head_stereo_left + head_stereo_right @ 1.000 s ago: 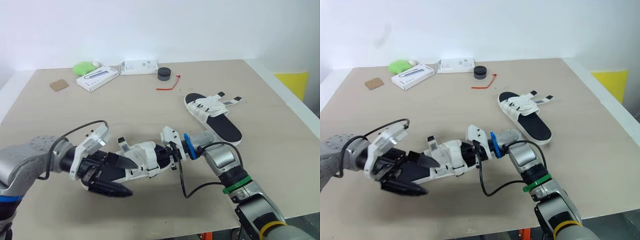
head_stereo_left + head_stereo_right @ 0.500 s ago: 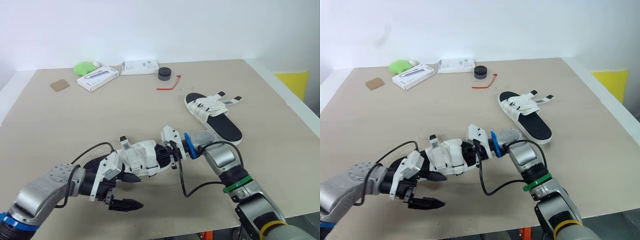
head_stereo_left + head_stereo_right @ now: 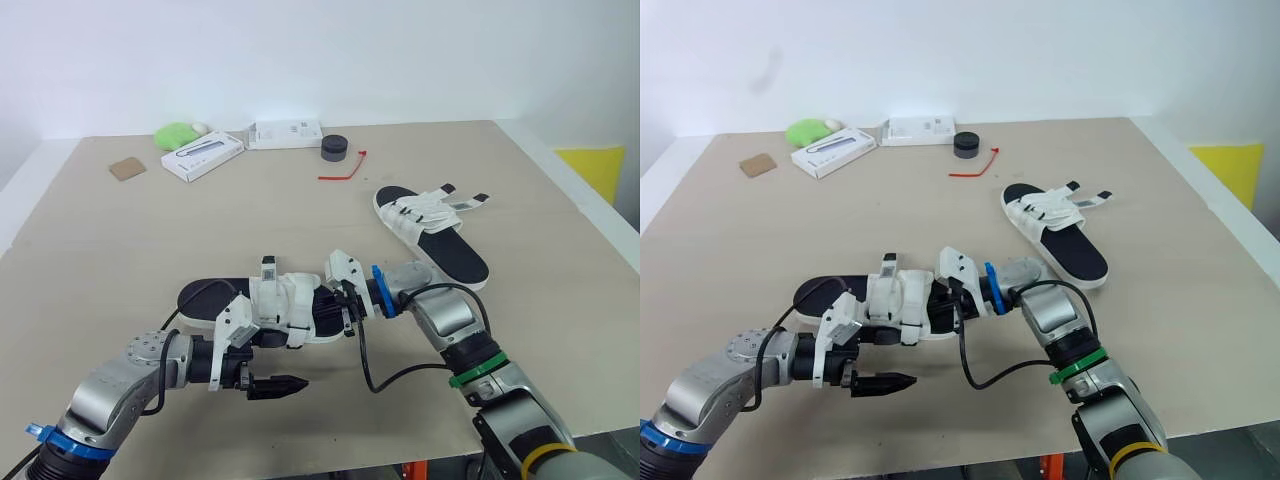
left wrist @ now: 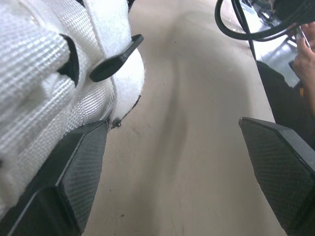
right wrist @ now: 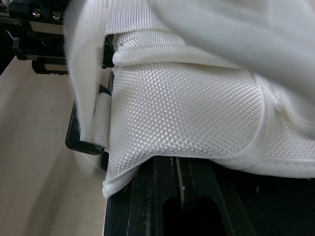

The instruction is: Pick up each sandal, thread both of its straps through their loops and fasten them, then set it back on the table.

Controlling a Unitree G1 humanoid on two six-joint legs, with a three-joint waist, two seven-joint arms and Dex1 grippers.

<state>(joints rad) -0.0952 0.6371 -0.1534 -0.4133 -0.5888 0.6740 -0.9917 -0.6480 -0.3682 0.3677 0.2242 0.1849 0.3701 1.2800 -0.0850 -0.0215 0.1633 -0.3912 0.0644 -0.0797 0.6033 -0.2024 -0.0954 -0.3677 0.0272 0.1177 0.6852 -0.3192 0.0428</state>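
White strap [image 3: 268, 272] stands free — left pincer [image 4: 172, 127] wide, right pincer [image 3: 345, 303] clamping the sandal [image 3: 212, 300] — I should pinch its tip squarely.

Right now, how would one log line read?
left gripper: open, beside near sandal; right gripper: at its straps; far sandal: on table

Near sandal [image 3: 285, 302] and far sandal [image 3: 432, 235]: white woven-mesh straps, black footbeds. Table [image 3: 150, 240] beige. Tie [image 3: 342, 170] red, lump [image 3: 177, 135] green, puck [image 3: 334, 148] black, card [image 3: 127, 168] brown, 2 boxes [image 3: 286, 133] white.

white box [image 3: 203, 157], black puck [image 3: 334, 148], red tie [image 3: 343, 170]
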